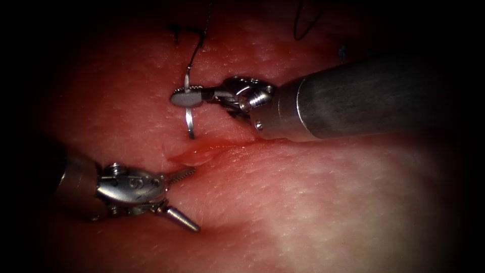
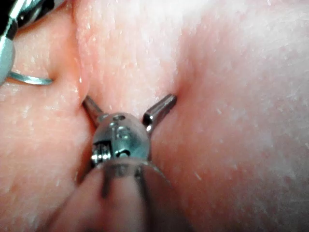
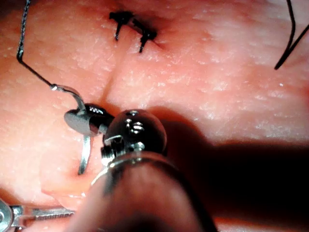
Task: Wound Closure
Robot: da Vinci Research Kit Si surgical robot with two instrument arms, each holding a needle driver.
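Needle: curved, steel, clamped across the jaws of the right tool near the swaged end rather than mid-curve; the pointed end hangs toward the cut and looks to rest at or just short of the tissue surface at the cut's upper lip. Whether the tip has entered the tissue cannot be told; in the right wrist view it reaches a wet fold of the edge. Thread: dark, runs from the swage up and away over the tissue; a second loop lies farther right. Earlier stitch: dark knot with short cut ends, seated in the skin well above the cut, beyond the needle. Left tool: jaws spread wide, holding nothing; upper jaw lies against the lower lip of the cut by a raised glossy flap, lower jaw pressed into the tissue below. In the left wrist view both jaws straddle a ridge of tissue. Handling judgement: a good bite here calls for the point to meet the edge squarely, the wrist rolling along the needle's curve rather than pushing straight. The grip so far back gives reach but less control; slipping or twisting in the jaws is the risk. The spread left jaws look suited to steadying or everting the lip.
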